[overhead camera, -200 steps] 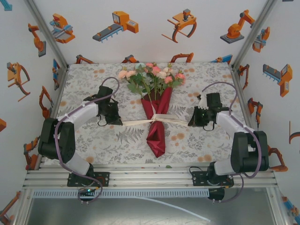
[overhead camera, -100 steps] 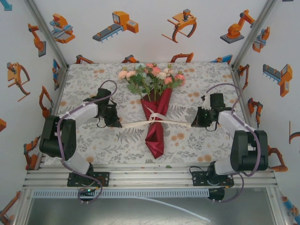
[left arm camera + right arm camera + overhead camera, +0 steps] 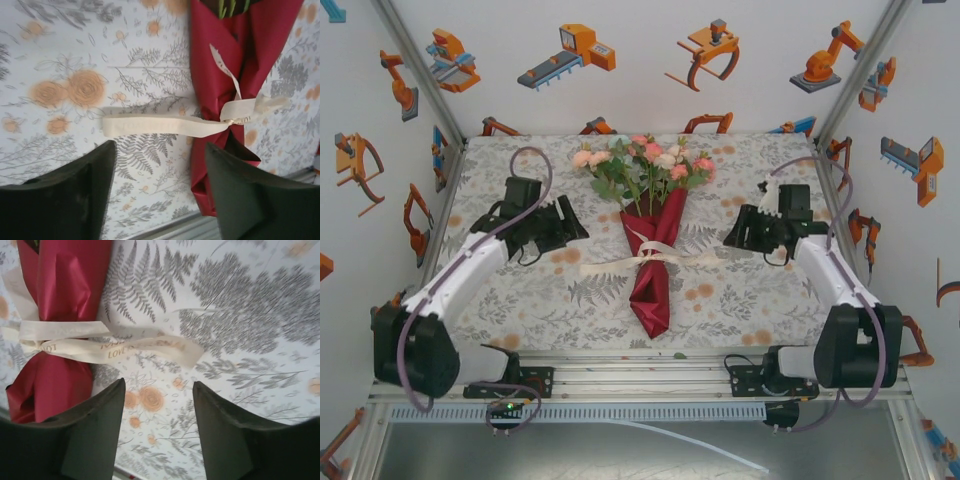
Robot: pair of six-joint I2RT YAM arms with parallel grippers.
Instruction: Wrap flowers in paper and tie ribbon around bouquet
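The bouquet lies in the middle of the table, the flowers (image 3: 645,160) pointing to the back and the dark red paper (image 3: 654,275) wrapped round the stems as a cone. A cream ribbon (image 3: 650,258) is knotted round the cone, both ends lying loose on the table. My left gripper (image 3: 576,228) hovers open to the left of the cone, above the ribbon's left end (image 3: 150,125). My right gripper (image 3: 731,238) is open to the right, over the other ribbon end (image 3: 155,349). Nothing sits between the left gripper's (image 3: 160,146) or right gripper's (image 3: 159,384) fingers. The paper (image 3: 220,65) (image 3: 65,280) fills one side of each wrist view.
The table (image 3: 770,300) is covered with a cloth printed with grey leaves and orange dots. White walls with robot stickers close in the left, back and right. An aluminium rail (image 3: 640,375) runs along the near edge by the arm bases.
Both grippers have opened and let go of the ribbon ends, then pulled up and away from the bouquet. The ribbon ends have gone slack on the table.
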